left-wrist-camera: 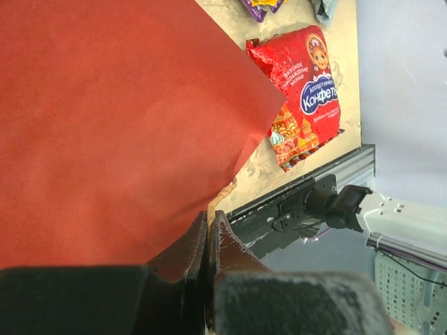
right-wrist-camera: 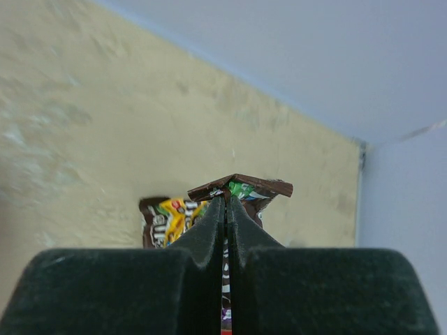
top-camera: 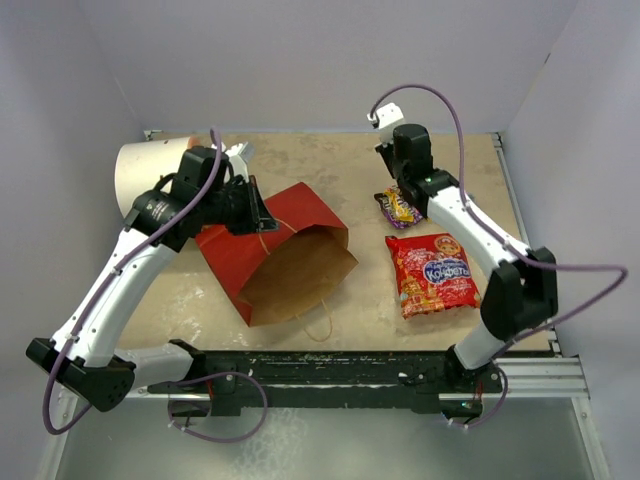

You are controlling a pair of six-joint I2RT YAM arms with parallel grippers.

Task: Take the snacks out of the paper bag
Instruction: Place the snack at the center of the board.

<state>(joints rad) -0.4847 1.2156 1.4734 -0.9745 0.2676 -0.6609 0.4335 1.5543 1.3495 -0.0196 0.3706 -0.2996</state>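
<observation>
The red paper bag lies on its side, its brown-lined mouth open toward the front right. My left gripper is shut on its upper cord handle; in the left wrist view the bag fills the upper left of the frame and the closed fingertips pinch its tan handle. The large red packet lies flat on the table to the right of the bag and also shows in the left wrist view. My right gripper is shut on a dark brown candy packet. A purple and yellow packet lies in front of it. Both sit at the back right.
A white cylinder lies at the back left behind the left arm. A tan cord handle trails from the bag's mouth toward the black front rail. Walls close the table on the left, back and right.
</observation>
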